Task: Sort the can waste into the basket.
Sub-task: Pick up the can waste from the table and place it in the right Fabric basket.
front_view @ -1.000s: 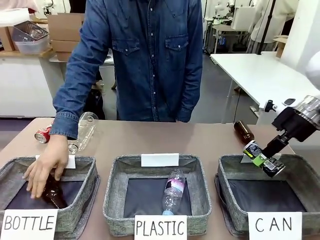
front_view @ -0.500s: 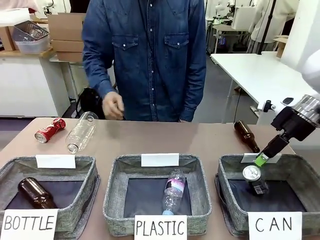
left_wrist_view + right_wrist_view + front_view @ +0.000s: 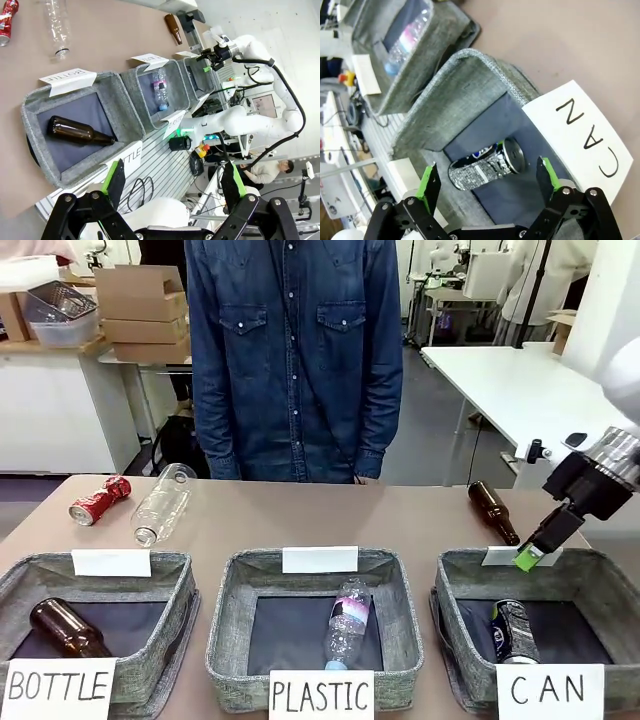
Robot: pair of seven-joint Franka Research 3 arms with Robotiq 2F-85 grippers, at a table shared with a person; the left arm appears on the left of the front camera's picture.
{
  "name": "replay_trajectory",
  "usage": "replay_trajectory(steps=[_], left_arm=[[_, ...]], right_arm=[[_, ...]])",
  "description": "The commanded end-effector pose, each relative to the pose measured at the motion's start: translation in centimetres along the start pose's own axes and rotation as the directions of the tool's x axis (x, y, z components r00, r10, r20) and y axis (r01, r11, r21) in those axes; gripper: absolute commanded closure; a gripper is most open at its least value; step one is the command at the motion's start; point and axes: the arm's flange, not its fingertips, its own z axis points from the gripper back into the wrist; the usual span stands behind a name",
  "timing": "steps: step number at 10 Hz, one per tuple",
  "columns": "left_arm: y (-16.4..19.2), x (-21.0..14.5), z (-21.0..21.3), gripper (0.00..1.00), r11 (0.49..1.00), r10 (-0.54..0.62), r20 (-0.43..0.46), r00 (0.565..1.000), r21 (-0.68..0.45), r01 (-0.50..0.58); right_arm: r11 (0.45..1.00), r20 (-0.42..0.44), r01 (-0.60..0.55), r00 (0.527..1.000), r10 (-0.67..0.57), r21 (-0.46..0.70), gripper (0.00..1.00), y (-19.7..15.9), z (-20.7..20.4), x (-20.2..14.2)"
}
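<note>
We see a brown table (image 3: pixel 420 515) with a person (image 3: pixel 295 350) in a denim shirt standing behind its far edge, arms hanging down. Three grey baskets line the near edge: the BOTTLE basket (image 3: pixel 175 600) at the near left corner, the PLASTIC basket (image 3: pixel 225 620) in the middle, and the CAN basket (image 3: pixel 452 590) at the near right corner.

The right gripper (image 3: pixel 530 558) hangs over the far rim of the CAN basket, its fingers spread wide and empty. The left gripper (image 3: pixel 174 172) is also spread, with nothing between its fingers.

A clear bottle (image 3: pixel 165 505) lies near the far left corner. A brown bottle (image 3: pixel 68 628) lies in the BOTTLE basket, a second brown bottle (image 3: pixel 493 510) lies behind the CAN basket, and a small plastic bottle (image 3: pixel 346 623) lies in the PLASTIC basket.

The silver can (image 3: pixel 514 631) lies on its side on the dark floor of the CAN basket. The red can (image 3: pixel 99 500) lies on the table just left of the clear bottle.
</note>
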Motion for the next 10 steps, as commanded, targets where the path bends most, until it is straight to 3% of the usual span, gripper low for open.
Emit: replay_trajectory(steps=[1, 2, 3, 4, 6, 7, 8, 9, 10], left_arm=[[-0.3, 0.3, -0.3, 0.0, 1.0, 0.012, 0.019, 1.0, -0.003, -0.012], [-0.3, 0.3, -0.3, 0.0, 1.0, 0.012, 0.019, 1.0, -0.003, -0.012], [-0.3, 0.3, -0.3, 0.0, 1.0, 0.012, 0.019, 1.0, -0.003, -0.012], [-0.3, 0.3, -0.3, 0.0, 1.0, 0.012, 0.019, 1.0, -0.003, -0.012], [-0.3, 0.3, -0.3, 0.0, 1.0, 0.012, 0.019, 1.0, -0.003, -0.012], [-0.3, 0.3, -0.3, 0.0, 1.0, 0.012, 0.019, 1.0, -0.003, -0.012], [-0.3, 0.3, -0.3, 0.0, 1.0, 0.012, 0.019, 1.0, -0.003, -0.012], [-0.3, 0.3, -0.3, 0.0, 1.0, 0.012, 0.019, 1.0, -0.003, -0.012], [-0.3, 0.3, -0.3, 0.0, 1.0, 0.012, 0.019, 1.0, -0.003, -0.012]], right_arm=[[0.988, 0.115, 0.014, 0.993, -0.032, 0.155, 0.0, 1.1, 2.0, 0.1], [0.935, 0.239, 0.091, 0.954, -0.18, 0.343, 0.0, 2.2, 3.9, -0.5], [0.843, 0.274, 0.166, 0.898, -0.343, 0.511, 0.0, 2.6, 5.8, -1.3], [0.734, 0.278, 0.216, 0.827, -0.488, 0.644, 0.0, 2.3, 7.7, -2.3], [0.459, 0.157, 0.305, 0.666, -0.729, 0.835, 0.0, 0.3, 9.8, -3.3], [0.337, 0.135, 0.317, 0.519, -0.844, 0.886, 0.0, -0.9, 9.8, -3.3], [0.279, 0.208, 0.352, 0.227, -0.951, 0.893, 0.0, -1.9, 9.7, -3.0], [0.625, 0.161, 0.298, 0.806, -0.57, 0.721, 0.0, 0.3, 9.8, -4.8], [0.625, 0.161, 0.298, 0.806, -0.57, 0.721, 0.0, 0.3, 9.8, -4.8]])
